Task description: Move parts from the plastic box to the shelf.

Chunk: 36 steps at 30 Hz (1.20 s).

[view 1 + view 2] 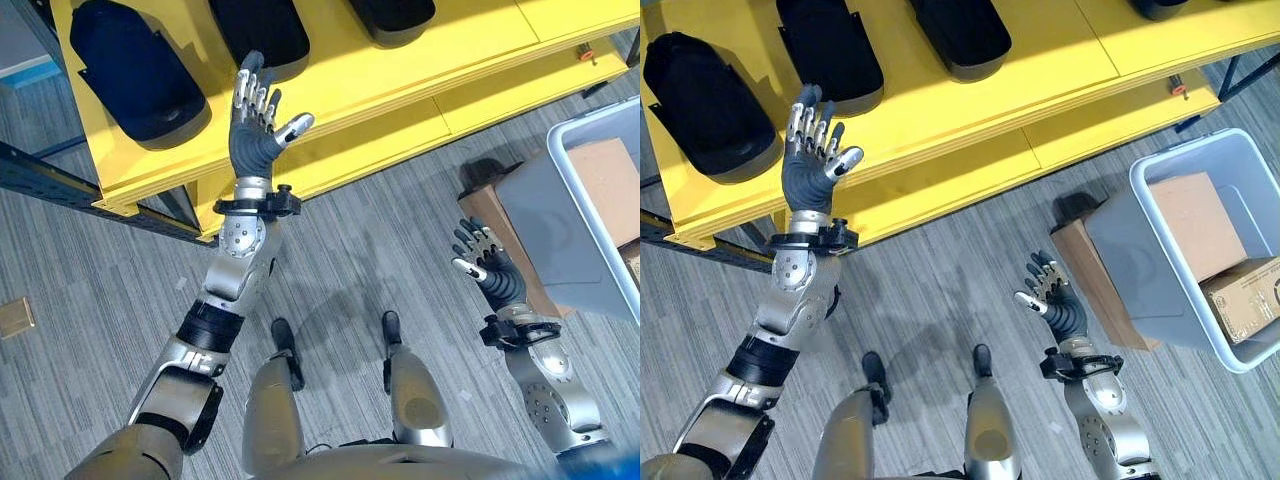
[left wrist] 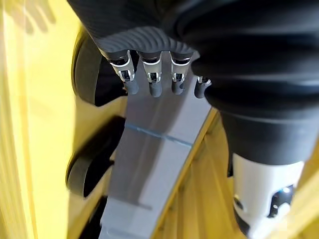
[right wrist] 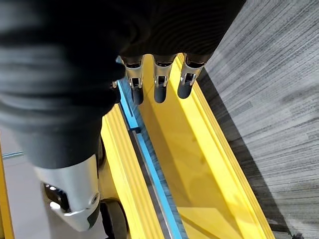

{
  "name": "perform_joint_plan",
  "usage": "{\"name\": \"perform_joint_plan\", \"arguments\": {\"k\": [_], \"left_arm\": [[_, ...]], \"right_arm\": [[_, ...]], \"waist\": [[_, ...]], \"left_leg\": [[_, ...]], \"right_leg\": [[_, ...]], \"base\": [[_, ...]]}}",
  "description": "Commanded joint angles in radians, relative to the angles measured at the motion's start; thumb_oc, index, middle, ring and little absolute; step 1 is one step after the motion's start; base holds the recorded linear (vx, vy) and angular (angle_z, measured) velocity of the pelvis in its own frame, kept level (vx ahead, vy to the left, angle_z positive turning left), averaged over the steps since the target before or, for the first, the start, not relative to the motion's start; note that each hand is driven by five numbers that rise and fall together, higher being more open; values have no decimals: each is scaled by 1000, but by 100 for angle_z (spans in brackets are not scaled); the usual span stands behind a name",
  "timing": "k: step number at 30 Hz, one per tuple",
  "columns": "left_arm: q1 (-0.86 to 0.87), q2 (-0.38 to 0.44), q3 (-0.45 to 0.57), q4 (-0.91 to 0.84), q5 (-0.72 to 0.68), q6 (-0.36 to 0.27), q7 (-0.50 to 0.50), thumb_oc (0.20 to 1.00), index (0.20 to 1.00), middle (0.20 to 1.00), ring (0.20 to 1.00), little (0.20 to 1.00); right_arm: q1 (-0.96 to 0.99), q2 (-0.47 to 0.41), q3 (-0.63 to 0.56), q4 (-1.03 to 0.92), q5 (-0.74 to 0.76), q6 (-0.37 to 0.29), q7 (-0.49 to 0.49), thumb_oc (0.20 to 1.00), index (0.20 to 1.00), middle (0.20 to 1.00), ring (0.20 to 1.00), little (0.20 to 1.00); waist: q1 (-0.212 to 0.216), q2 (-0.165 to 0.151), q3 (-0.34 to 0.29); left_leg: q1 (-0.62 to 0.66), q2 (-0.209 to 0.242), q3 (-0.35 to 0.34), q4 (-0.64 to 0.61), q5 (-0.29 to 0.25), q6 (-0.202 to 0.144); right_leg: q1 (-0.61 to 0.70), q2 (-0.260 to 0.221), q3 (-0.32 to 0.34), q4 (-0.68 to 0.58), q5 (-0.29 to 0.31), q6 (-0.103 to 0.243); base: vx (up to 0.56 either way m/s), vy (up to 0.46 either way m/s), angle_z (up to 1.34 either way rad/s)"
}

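In the left eye view the left hand (image 1: 256, 125) is raised over the yellow shelf's (image 1: 400, 90) front edge, fingers straight and spread, empty; black parts (image 1: 135, 70) lie on the shelf.

The right eye view shows the right hand (image 1: 1052, 298) low over the floor, fingers loosely spread, empty, near a tilted grey box (image 1: 1200, 250) holding cartons (image 1: 1195, 225).

Both wrist views show straight fingers (image 2: 152, 82), the left hand's above the shelf.

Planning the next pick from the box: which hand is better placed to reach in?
Likely the right hand: open, empty, beside the plastic box. The left hand is up at the shelf.
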Motion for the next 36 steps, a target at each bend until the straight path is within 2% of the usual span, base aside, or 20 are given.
{"name": "perform_joint_plan", "arguments": {"k": [1, 7, 8, 12, 27, 30, 31, 36], "left_arm": [[-22, 23, 38, 10, 36, -84, 67, 1000, 1000, 1000, 1000, 1000], [-89, 50, 64, 121, 80, -86, 146, 1000, 1000, 1000, 1000, 1000], [-125, 69, 67, 185, 98, -82, 173, 1000, 1000, 1000, 1000, 1000], [-176, 112, 63, 260, 114, -75, 188, 1000, 1000, 1000, 1000, 1000], [-346, 250, 9, 497, 129, -32, 186, 1000, 1000, 1000, 1000, 1000], [-358, 259, 8, 514, 125, -30, 190, 1000, 1000, 1000, 1000, 1000], [-357, 258, 8, 515, 124, -30, 190, 1000, 1000, 1000, 1000, 1000], [-407, 272, 3, 596, 85, -23, 185, 1000, 1000, 1000, 1000, 1000]], "right_arm": [[-5, -39, 2, -33, 15, -74, -12, 1000, 1000, 1000, 1000, 1000], [-13, -41, 12, -23, 20, -78, -17, 1000, 1000, 1000, 1000, 1000], [-9, -44, 17, -22, 30, -82, -13, 1000, 1000, 1000, 1000, 1000], [2, -48, 22, -17, 34, -85, -3, 1000, 1000, 1000, 1000, 1000], [54, -77, -3, -24, 46, -90, 27, 1000, 1000, 1000, 1000, 1000], [57, -80, -3, -23, 46, -90, 27, 1000, 1000, 1000, 1000, 1000], [58, -80, -2, -23, 46, -90, 27, 1000, 1000, 1000, 1000, 1000], [62, -90, 2, -18, 51, -86, 32, 1000, 1000, 1000, 1000, 1000]], "waist": [[3, -6, -47], [-9, -12, -47], [-18, -17, -49], [-29, -22, -54], [-70, -26, -57], [-74, -27, -56], [-72, -24, -57], [-78, -26, -54]], "left_leg": [[-8, 59, -95, -12, 61, -55], [-23, 62, -98, -5, 60, -59], [-26, 64, -98, -3, 59, -61], [-30, 66, -96, 3, 56, -64], [-62, 72, -80, 28, 47, -72], [-67, 73, -78, 34, 43, -71], [-55, 76, -82, 39, 15, -78], [-79, 75, -82, 61, 6, -77]], "right_leg": [[-31, -25, -8, 8, 67, 13], [-43, -24, -6, 13, 66, 13], [-45, -22, -5, 14, 67, 14], [-50, -22, -1, 15, 67, 16], [-101, -14, 30, 34, 72, 22], [-107, -15, 31, 40, 71, 22], [-94, -12, 30, 42, 50, 26], [-112, -10, 33, 56, 49, 26]], "base": [[0, 0, 0], [0, 0, 0], [0, 0, 0], [0, 0, 0], [3, 7, -3], [33, 9, -9], [78, 8, -6], [15, 2, -1]]}}
